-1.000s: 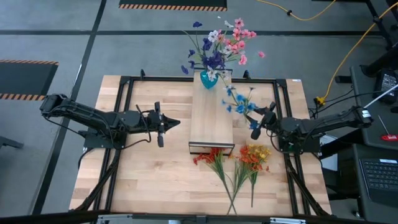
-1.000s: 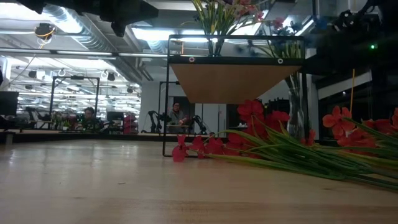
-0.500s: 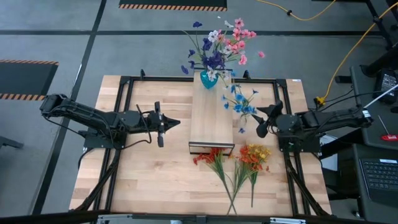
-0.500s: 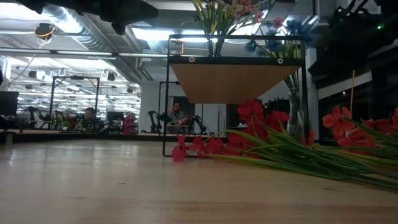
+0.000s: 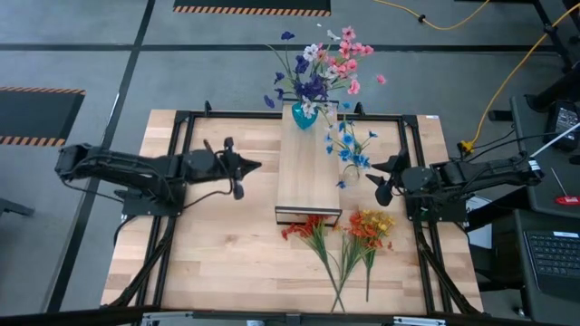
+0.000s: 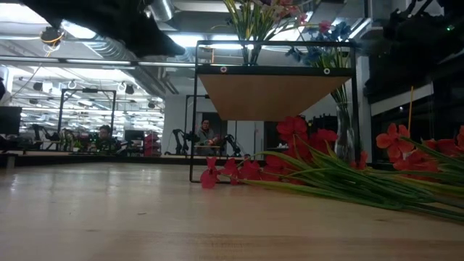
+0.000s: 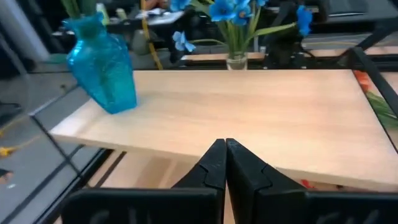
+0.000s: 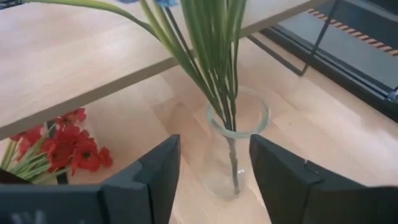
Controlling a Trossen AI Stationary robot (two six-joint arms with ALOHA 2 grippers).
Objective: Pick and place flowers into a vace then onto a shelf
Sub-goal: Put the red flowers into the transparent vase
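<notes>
Since earlier, right hand (image 8: 211,171) has backed off slightly. Its fingers are spread, the clear vase (image 8: 236,146) of blue flowers (image 5: 349,149) beyond them. Left hand (image 7: 225,165) is pressed together.

Floor (image 5: 208,81): grey, with dark lines; black-and-orange hazard strips (image 5: 252,10) at 12 o'clock and at 9 o'clock. Yellow cable (image 5: 507,86) runs across the floor at 2 o'clock. Keyboard (image 5: 553,254) at 4 o'clock, beside the table (image 5: 227,263). Low view: hall with ceiling ducts (image 6: 109,43), strip lights, and two seated persons (image 6: 104,138) far behind.
</notes>
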